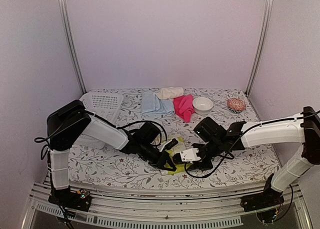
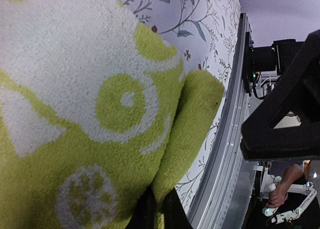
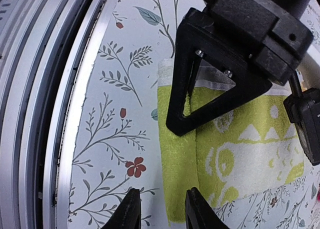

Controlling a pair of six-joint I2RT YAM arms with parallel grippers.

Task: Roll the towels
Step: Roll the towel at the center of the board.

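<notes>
The yellow-green terry towel with white swirl and citrus prints (image 3: pixel 240 154) lies at the near middle of the surface (image 1: pixel 100 164). It rests on the floral-print covering (image 3: pixel 115 139), between the two arms.

The left tool (image 2: pixel 159 213) is pressed together on a raised fold of this towel, and a sliver of green pile shows between its dark fingertips. The right tool (image 3: pixel 161 210) faces it from the other side with its fingers spread, low over the towel's near edge. One finger is above the bare covering and the other above the towel, with nothing pinched between them. In the right wrist view, a black triangular finger of the left tool sits on the towel close to its white hem.

The other cloths are grouped well apart from this, at the back of the surface. There the light blue soft towel (image 1: pixel 155 105) lies loosely folded, with the cream towel (image 1: pixel 170 92) bunched at its far corner. The hot pink towel (image 1: pixel 184 108) is crumpled just beside the blue one.

A white round bowl (image 1: pixel 202 105) stands next to the pink towel, and a red-and-white patterned ball (image 1: pixel 236 105) lies further right. A white perforated plastic basket (image 1: pixel 102 106) stands at the back left.
</notes>
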